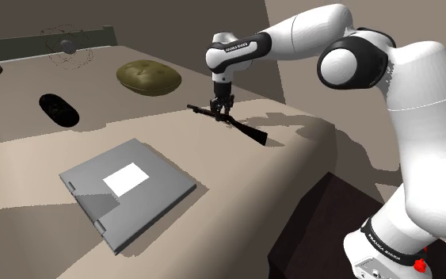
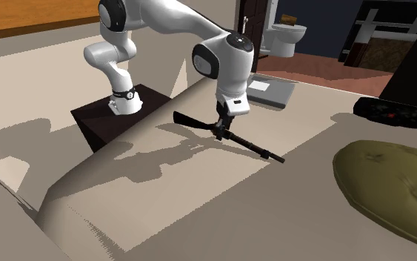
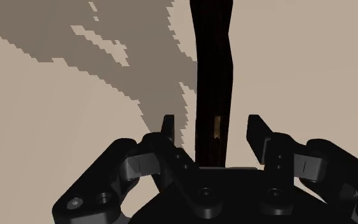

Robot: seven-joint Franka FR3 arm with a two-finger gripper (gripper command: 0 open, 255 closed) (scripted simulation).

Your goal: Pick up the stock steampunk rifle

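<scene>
The rifle [image 1: 247,130] is long, thin and dark, and it lies flat on the beige surface [image 1: 308,182] near its far edge. My gripper [image 1: 220,111] points straight down over the middle of the rifle [image 2: 252,145]. In the second exterior view the gripper [image 2: 221,132] has its tips down at the rifle's level. In the wrist view the rifle [image 3: 212,63] runs between the two fingers of the gripper [image 3: 210,121]. A small gap shows on each side, so the fingertips [image 3: 168,124] straddle it without touching it.
A flat grey case [image 1: 126,190] with a white patch lies at the shoulder view's lower left. An olive cushion [image 1: 150,77], a black oval object [image 1: 59,109] and a wire sphere [image 1: 69,49] sit farther back. The dark stand [image 2: 103,122] adjoins the surface.
</scene>
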